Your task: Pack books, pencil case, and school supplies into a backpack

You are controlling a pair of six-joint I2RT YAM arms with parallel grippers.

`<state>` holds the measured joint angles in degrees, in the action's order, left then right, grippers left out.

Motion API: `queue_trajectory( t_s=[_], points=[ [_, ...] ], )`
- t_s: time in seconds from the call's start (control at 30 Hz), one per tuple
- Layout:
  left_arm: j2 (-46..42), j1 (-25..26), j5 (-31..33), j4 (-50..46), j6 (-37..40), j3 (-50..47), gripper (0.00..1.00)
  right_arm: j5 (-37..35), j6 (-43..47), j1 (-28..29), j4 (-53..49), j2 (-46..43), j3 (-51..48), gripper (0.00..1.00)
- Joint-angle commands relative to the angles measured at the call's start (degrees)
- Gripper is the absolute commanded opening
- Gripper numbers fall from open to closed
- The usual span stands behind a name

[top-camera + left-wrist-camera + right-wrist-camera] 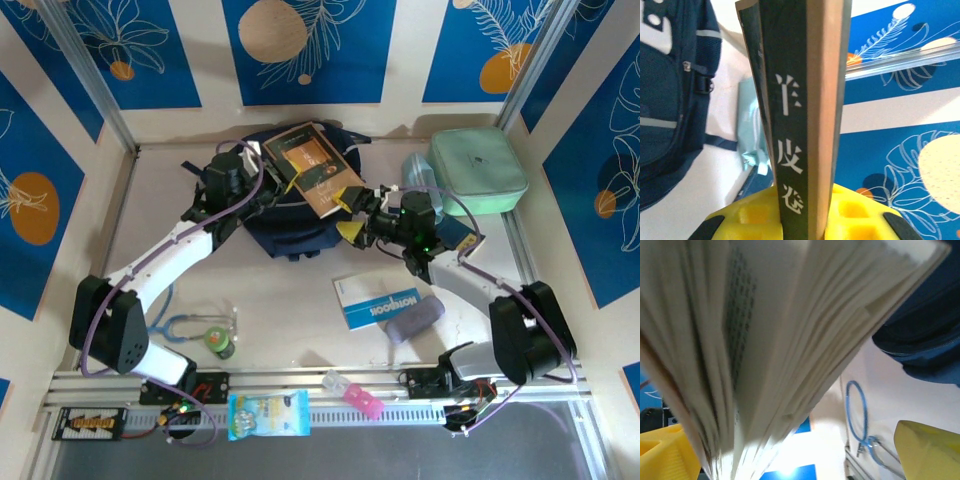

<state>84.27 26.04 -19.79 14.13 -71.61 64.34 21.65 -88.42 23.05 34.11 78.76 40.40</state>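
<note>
Two robot arms work over a navy-blue backpack [290,238] lying at the centre-rear of the table. The left gripper [264,181] is clamped on the spine edge of the brown book [315,165], which rests tilted across the top of the backpack. In the left wrist view the book's dark spine, printed with pale Chinese characters, stands upright between the yellow fingers [742,216]. The right gripper [351,215] sits at the book's near corner with its jaws spread wide, and loose pages fan out between them in the right wrist view. The blue-and-white NOTEBOOK [378,303] lies flat on the table nearer the arms, touching a grey-purple pouch [416,318]. A mint-green case [478,172] sits at the far right.
</note>
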Motion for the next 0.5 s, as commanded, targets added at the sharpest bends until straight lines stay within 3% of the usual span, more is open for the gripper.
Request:
queue_trajectory(
  t_s=[0.0,0.3,0.47],
  points=[
    [-0.95,0.06,0.17,9.2,-4.3,0.78,0.0,-1.53,-6.66,0.4,9.98,2.64,1.08,0.95],
    [-0.01,0.24,3.71,19.57,-11.97,-3.63,0.0,-12.65,-13.5,2.66,24.59,9.48,4.59,0.84],
    [0.75,0.15,3.53,18.02,-11.44,-3.16,0.0,-14.13,-14.98,2.66,28.18,10.69,5.16,0.72]
  ],
)
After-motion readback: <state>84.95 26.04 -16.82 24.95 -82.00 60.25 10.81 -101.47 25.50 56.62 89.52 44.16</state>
